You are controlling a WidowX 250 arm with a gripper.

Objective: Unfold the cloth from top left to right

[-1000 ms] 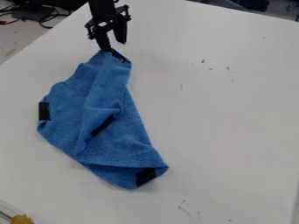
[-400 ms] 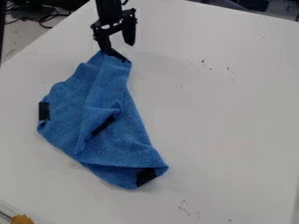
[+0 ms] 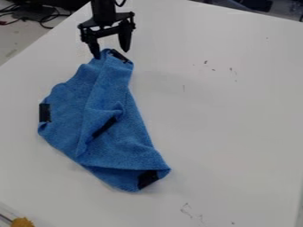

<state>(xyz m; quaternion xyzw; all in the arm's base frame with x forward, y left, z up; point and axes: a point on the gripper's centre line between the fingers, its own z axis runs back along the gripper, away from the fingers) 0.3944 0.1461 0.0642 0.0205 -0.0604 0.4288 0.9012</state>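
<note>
The black gripper (image 3: pixel 110 52) hangs at the upper left, over the top end of the cloth, its two fingers spread apart with the cloth's top tip between and just below them. The blue cloth (image 3: pixel 112 128) lies crumpled and partly folded on the left half of the table, narrow at the top and wider lower down. Black patches mark its top tip, left edge, middle fold and lower right corner. Whether a fingertip touches the cloth, I cannot tell.
A white table (image 3: pixel 225 115) with a few small dark marks extends to the right of the cloth. An orange-yellow object (image 3: pixel 22 222) sits at the bottom left corner. Dark cables (image 3: pixel 36 15) lie beyond the table's upper left edge.
The gripper has shifted slightly left since the last earlier frame, and its fingers now straddle the cloth's top tip. The cloth has kept its shape and place.
</note>
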